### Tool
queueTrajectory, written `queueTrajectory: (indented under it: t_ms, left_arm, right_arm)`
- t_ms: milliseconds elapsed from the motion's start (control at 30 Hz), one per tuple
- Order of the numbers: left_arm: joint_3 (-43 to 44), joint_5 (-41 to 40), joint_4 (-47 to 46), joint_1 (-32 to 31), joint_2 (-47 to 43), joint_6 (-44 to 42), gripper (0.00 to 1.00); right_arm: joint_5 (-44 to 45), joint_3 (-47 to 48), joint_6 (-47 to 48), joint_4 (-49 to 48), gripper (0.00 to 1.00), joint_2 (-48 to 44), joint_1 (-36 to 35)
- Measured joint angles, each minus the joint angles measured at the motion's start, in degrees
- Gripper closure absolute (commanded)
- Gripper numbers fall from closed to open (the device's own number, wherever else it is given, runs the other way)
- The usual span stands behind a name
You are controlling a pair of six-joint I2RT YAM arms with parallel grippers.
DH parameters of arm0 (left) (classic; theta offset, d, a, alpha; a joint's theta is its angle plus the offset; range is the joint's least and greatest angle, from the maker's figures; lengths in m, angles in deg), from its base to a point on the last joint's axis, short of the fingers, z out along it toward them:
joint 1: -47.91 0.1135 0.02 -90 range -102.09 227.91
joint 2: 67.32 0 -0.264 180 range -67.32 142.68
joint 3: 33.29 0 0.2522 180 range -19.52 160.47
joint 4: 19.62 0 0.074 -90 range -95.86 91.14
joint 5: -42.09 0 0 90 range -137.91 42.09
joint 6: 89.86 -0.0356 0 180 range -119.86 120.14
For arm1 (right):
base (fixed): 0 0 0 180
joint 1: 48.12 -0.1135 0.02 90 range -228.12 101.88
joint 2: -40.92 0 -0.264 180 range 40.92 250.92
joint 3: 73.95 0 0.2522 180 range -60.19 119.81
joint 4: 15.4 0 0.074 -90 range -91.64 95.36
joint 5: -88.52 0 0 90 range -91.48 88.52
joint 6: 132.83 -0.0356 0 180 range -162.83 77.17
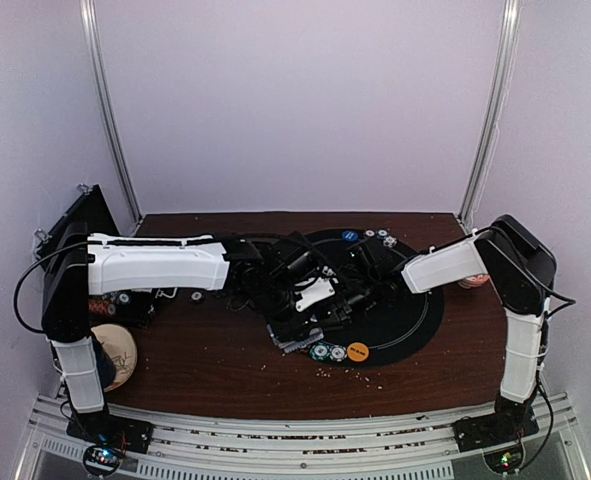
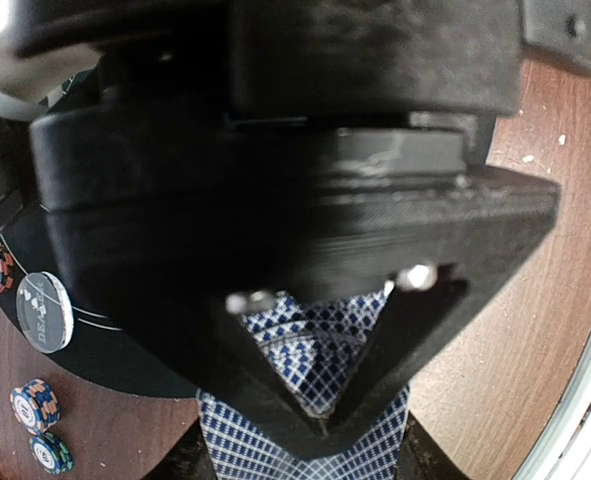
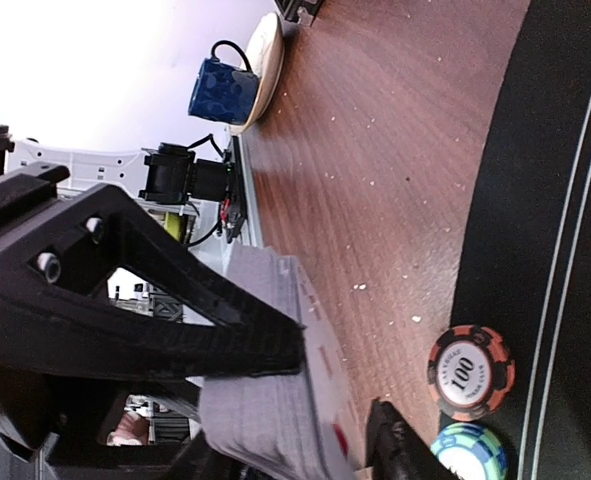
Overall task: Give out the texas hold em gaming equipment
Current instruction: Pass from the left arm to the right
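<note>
- Deck (image 2: 305, 350): at near edge of mat (image 1: 415, 310), pinched in L hand (image 1: 293, 318).
- R hand (image 3: 340, 390) straddles it, half shut; grip unclear.
- Cards prob. light, slick, bendy; take by long edges, gently.

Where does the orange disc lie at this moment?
In the top view, the orange disc lies at the near edge of the round black mat, slightly right of the table's centre, directly to the right of two teal striped chips.
</note>
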Motion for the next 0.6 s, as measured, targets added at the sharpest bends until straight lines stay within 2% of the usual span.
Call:
queueTrajectory:
  t_ms: [167,233,400,433,600]
  left_arm:
    - [0.0,-0.2,0.1,-0.1,0.5,-0.3,0.64]
    - [0.0,-0.3,0.3,-0.2,0.5,-0.3,0.54]
    - [0.0,-0.3,0.5,-0.3,0.7,-0.7,0.06]
    - [0.0,-0.6,0.4,-0.3,0.9,-0.6,0.03]
    - [-0.6,-1.1,-1.2,0.0,0.8,-0.1,0.02]
  right_arm:
    - [-0.9,0.0,-0.9,-0.1,0.87,0.3,-0.2]
    - [-1.2,0.0,-1.1,-0.1,1.00,0.5,-0.1]
    - [-2.6,0.2,-1.0,-0.4,1.00,0.5,-0.1]
    - [-2.8,0.2,-0.9,-0.6,1.00,0.5,-0.2]
    - [-2.8,0.2,-0.9,0.0,1.00,0.5,-0.2]
